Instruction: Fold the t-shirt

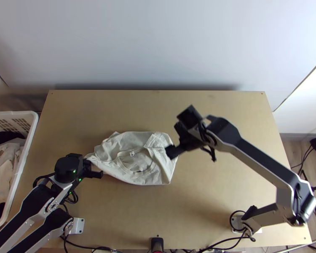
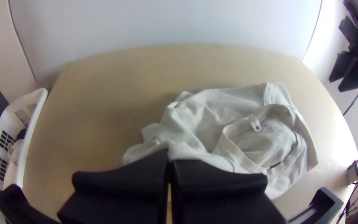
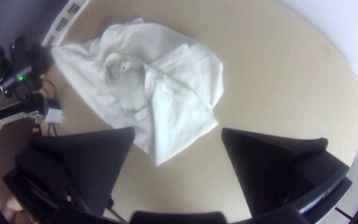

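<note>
One bench (image 1: 208,185), a clothes basket (image 1: 14,114) beside its left edge; mid-left, the rumpled t-shirt (image 1: 132,143) lies long axis left-right, collar upward, narrow end by the clenched left end effector (image 1: 100,173), its grip on cloth unclear. The released right end effector (image 1: 171,152) overhangs the other end.

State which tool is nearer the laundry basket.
Left. The left tool is on the laundry basket side of the t-shirt; the right tool, on the far side.

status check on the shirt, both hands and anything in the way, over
left hand shut, at shirt; right hand open; shirt rumpled; basket beside table
</note>
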